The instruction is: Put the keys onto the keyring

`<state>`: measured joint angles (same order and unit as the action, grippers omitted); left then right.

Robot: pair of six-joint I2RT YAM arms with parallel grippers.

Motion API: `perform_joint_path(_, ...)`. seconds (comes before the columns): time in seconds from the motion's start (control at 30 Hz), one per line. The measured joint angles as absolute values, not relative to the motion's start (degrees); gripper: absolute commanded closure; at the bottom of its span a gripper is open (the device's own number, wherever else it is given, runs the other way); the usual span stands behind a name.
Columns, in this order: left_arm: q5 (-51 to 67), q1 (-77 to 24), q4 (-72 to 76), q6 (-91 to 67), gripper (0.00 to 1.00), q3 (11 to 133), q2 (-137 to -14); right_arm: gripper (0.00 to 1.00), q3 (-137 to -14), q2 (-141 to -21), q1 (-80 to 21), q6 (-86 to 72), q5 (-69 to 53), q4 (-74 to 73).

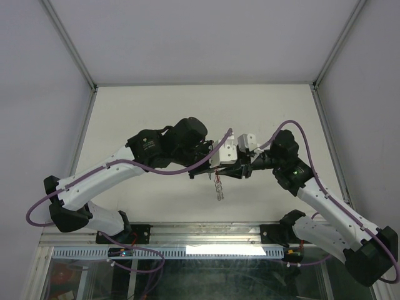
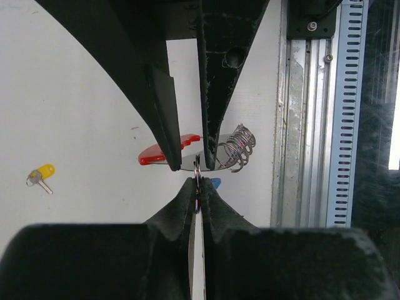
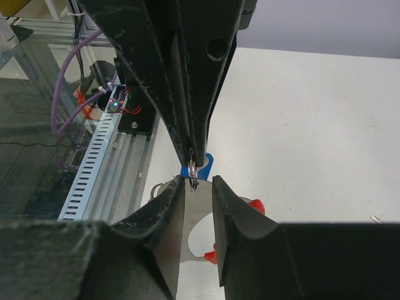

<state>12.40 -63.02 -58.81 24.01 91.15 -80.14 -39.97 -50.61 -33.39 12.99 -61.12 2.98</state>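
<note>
Near the centre of the top view the two arms meet tip to tip above the desk (image 1: 156,112). The right claw (image 2: 189,164) is closing on the keyring (image 3: 195,234), its fingers on either side of the silvery ring. In the left wrist view the red tab (image 2: 153,154) juts out to the left of those fingers and the chain (image 2: 237,149) bunches just to their right. From above, the chain hangs free below the joined claws, so the keyring is off the desk.

The left claw (image 2: 198,187) is clenched tight, its tips touching the edge of the silvery ring. The blue key (image 3: 201,165) sits right at those tips. It looks pinched there along with a small wire loop, though the fingers hide most of it.

The yellow key (image 2: 40,175) lies flat on the desk at the middle left of the left wrist view, well apart from both claws.
</note>
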Motion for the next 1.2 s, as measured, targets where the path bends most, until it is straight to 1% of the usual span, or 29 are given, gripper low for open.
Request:
perform_joint_path(0.6,12.3,-63.4,-60.5,24.8,1.00,91.4,-80.3,0.84,-40.0,-51.3,-35.2,12.7,-60.5,3.8)
perform_joint_path(0.83,12.3,-63.5,-60.6,24.9,1.00,91.5,-80.4,0.84,-40.0,-51.3,-35.6,12.7,-60.5,3.8)
perform_joint_path(0.93,12.3,-63.5,-60.6,24.9,1.00,91.5,-80.4,0.89,-40.0,-51.3,-35.7,12.8,-60.4,3.8)
perform_joint_path(1.07,12.3,-63.4,-60.7,24.9,1.00,91.5,-80.4,1.00,-40.0,-51.3,-36.0,12.8,-60.4,3.8)
perform_joint_path(1.1,12.3,-63.4,-60.8,24.9,1.00,91.5,-80.4,1.00,-40.0,-51.4,-36.1,12.8,-60.4,3.8)
perform_joint_path(1.13,12.3,-63.4,-60.9,24.9,0.97,91.5,-80.4,1.00,-40.0,-51.4,-36.2,12.8,-60.4,3.8)
perform_joint_path(1.2,12.3,-63.4,-61.0,24.9,0.85,91.6,-80.4,1.00,-40.0,-51.4,-36.2,12.8,-60.4,3.8)
